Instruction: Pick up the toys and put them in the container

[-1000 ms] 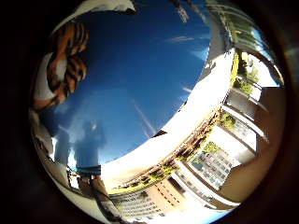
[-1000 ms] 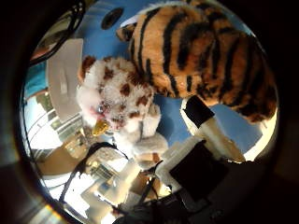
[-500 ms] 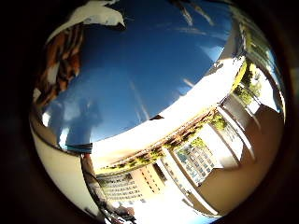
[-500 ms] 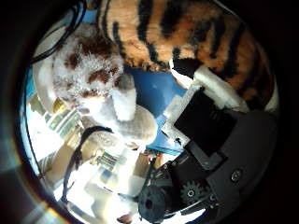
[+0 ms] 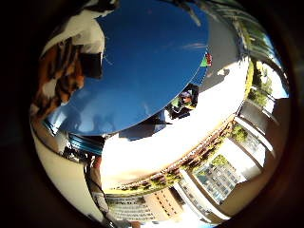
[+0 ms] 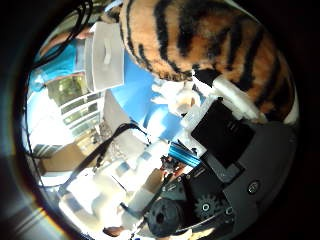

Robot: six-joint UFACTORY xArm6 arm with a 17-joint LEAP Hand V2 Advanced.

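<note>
A striped orange and black tiger toy (image 6: pixel 210 40) fills much of the thumb side view, close against my palm. My right hand (image 6: pixel 225 130) has its white and black fingers (image 6: pixel 235 97) curled against the tiger's fur. Another finger lies across the tiger's flank (image 5: pixel 57 80) in the little finger side view. A cream plush limb of the spotted toy (image 6: pixel 175 97) pokes out beside the fingers; the rest of it is hidden. The white container (image 6: pixel 105 55) is beside the blue table (image 5: pixel 152 71), a short way from the tiger.
The blue table's rounded edge (image 5: pixel 142 126) shows with pale ground beyond it. A small green and red object (image 5: pixel 205 59) sits at the table's rim, and a dark shape (image 5: pixel 185 99) stands just past the edge. Buildings surround the yard.
Both views have swung, so the hand has moved: more of the table's edge and the white container show. The spotted toy has slid almost out of sight, while the tiger stays against the palm.
</note>
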